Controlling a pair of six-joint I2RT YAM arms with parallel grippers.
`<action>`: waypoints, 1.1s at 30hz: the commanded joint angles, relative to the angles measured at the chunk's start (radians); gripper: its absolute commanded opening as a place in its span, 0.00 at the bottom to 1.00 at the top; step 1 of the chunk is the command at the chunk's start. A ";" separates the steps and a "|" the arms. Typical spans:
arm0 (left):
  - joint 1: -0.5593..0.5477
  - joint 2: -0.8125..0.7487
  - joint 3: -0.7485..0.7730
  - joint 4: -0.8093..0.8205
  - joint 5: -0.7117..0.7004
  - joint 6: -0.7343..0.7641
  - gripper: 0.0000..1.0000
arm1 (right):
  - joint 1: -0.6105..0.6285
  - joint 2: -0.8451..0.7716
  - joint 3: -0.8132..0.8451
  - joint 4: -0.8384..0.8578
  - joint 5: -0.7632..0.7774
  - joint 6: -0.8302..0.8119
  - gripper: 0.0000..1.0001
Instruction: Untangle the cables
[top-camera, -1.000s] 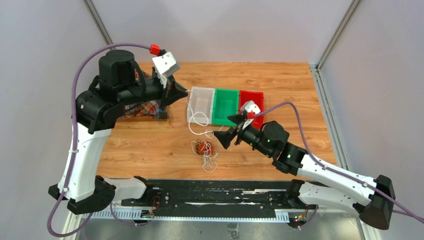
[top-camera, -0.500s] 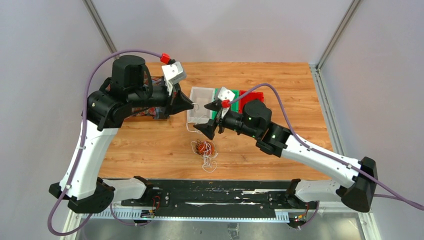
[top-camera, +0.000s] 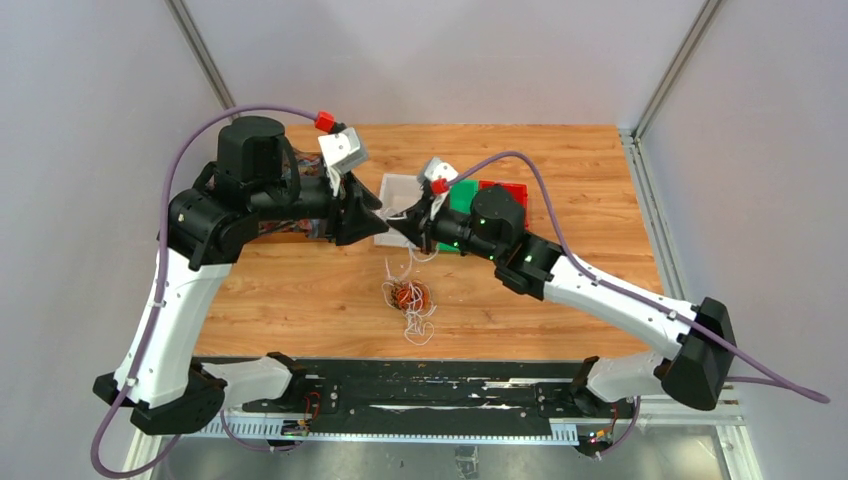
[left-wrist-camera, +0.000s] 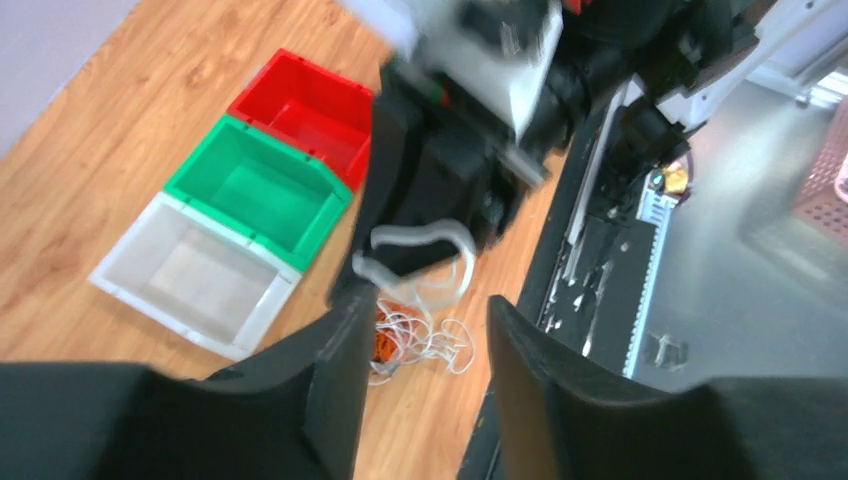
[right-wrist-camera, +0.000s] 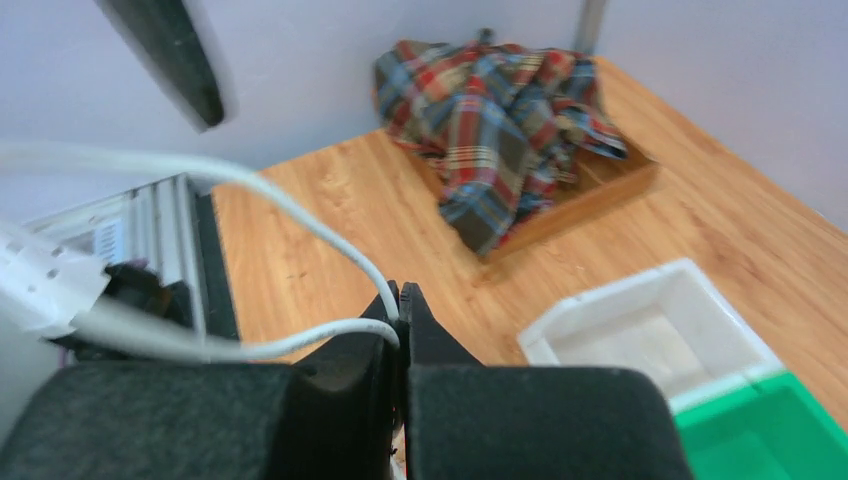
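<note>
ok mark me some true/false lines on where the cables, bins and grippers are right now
1. The right gripper is shut on a white cable. True.
2. The left gripper is clamped shut. False: its jaws stand apart.
3. The green bin sits between the white bin and the red bin. True.
4. The cable tangle lies in the red bin. False: it lies on the table, outside the bins.

The right end effector (right-wrist-camera: 400, 300) pinches a white cable (right-wrist-camera: 200, 166), fingers together.
</note>
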 joint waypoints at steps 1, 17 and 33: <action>-0.001 -0.043 -0.060 0.021 -0.093 0.003 0.66 | -0.111 -0.087 -0.021 -0.012 0.126 0.130 0.01; -0.001 -0.119 -0.342 0.047 -0.309 0.049 0.98 | -0.548 -0.122 -0.065 -0.299 0.335 0.223 0.01; 0.000 -0.153 -0.388 0.047 -0.304 0.056 0.98 | -0.624 0.053 0.024 -0.291 0.308 0.264 0.00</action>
